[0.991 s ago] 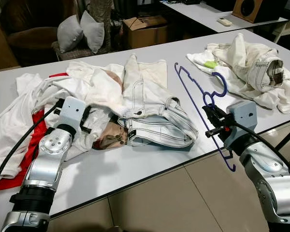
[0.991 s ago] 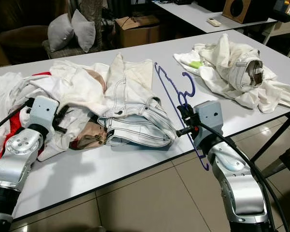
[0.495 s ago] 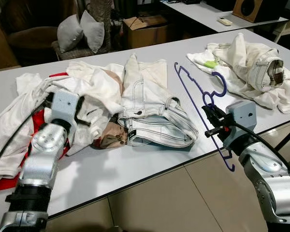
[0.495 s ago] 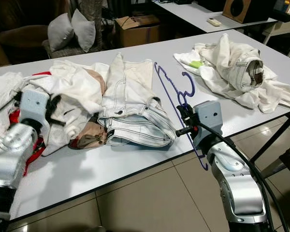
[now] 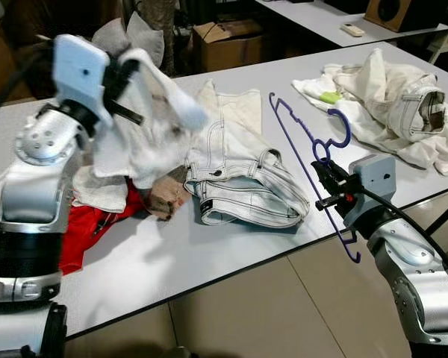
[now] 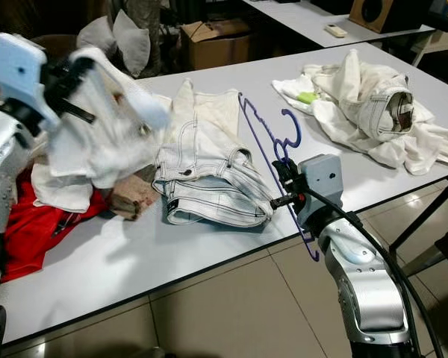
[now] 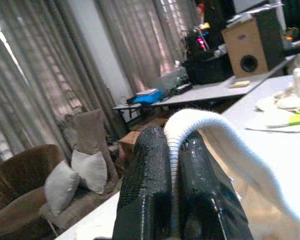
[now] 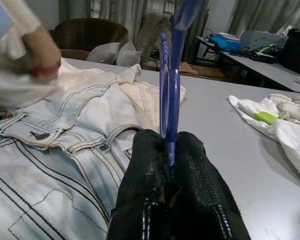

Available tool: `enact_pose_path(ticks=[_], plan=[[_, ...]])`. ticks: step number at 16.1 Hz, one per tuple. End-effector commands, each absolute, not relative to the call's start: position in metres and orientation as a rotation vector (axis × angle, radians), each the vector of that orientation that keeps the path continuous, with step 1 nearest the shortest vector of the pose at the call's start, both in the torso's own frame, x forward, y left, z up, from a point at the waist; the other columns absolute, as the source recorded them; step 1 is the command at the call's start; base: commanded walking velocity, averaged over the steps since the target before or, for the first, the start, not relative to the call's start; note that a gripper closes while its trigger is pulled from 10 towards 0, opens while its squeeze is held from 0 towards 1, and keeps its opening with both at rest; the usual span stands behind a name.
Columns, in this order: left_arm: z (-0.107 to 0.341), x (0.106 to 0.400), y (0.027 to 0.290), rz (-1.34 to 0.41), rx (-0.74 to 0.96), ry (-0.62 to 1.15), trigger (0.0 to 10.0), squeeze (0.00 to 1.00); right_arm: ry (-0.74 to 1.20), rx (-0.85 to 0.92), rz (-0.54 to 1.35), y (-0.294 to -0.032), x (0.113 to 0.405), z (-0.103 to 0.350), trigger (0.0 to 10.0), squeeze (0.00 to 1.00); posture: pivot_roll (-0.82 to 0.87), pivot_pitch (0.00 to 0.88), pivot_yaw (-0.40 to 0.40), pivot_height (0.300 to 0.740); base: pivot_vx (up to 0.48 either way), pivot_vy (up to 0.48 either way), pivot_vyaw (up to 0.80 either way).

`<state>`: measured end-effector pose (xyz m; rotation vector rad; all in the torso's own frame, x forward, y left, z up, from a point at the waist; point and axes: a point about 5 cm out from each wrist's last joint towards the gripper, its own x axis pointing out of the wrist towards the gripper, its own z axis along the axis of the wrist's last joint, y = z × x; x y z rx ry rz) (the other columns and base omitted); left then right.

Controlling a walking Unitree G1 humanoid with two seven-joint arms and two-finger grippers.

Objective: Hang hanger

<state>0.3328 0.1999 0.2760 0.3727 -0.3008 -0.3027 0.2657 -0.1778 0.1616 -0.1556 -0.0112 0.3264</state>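
A white cloth garment (image 5: 145, 123) has been lifted off the table (image 5: 231, 253), clamped in the left hand (image 5: 123, 71); a blue plastic hanger (image 5: 313, 160) stays pinched in the right hand (image 5: 325, 186).

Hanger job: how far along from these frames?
Done: right pincer is shut on the blue hanger, held upright at the table edge. In hand: left pincer grips a white garment, raised above the clothes pile. Left: the garment is not on the hanger yet, and no rail to hang it on can be seen.
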Motion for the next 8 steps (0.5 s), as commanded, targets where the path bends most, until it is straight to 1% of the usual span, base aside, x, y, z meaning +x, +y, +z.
enact_pose_path(ticks=[1, 4, 6, 7, 8], plan=[[0.286, 0.331, 0.194, -0.323, 0.386, -0.333, 0.0, 0.0, -0.028, -0.154, 0.31, -0.18, 0.268, 0.164, 10.0, 0.0, -0.08, 0.0, 0.057, 0.74, 0.0, 0.0, 0.0], [0.282, 0.331, 0.191, -0.376, 0.389, -0.291, 0.0, 0.0, -0.031, -0.151, 0.309, -0.18, 0.267, 0.164, 10.0, 0.0, -0.08, 0.0, 0.059, 0.74, 0.0, 0.0, 0.0], [0.261, 0.333, 0.198, -0.365, 0.271, -0.143, 0.0, 0.0, -0.031, -0.145, 0.308, -0.179, 0.267, 0.163, 10.0, 0.0, -0.07, 0.0, 0.062, 0.74, 0.0, 0.0, 0.0], [0.252, 0.335, 0.203, -0.33, 0.212, -0.093, 0.0, 0.0, -0.03, -0.143, 0.309, -0.179, 0.267, 0.163, 10.0, 0.0, -0.07, 0.0, 0.063, 0.74, 0.0, 0.0, 0.0], [0.229, 0.338, 0.219, -0.215, 0.153, 0.036, 0.0, 0.0, -0.03, -0.14, 0.306, -0.179, 0.267, 0.162, 10.0, 0.0, -0.08, 0.0, 0.068, 0.74, 0.0, 0.0, 0.0]])
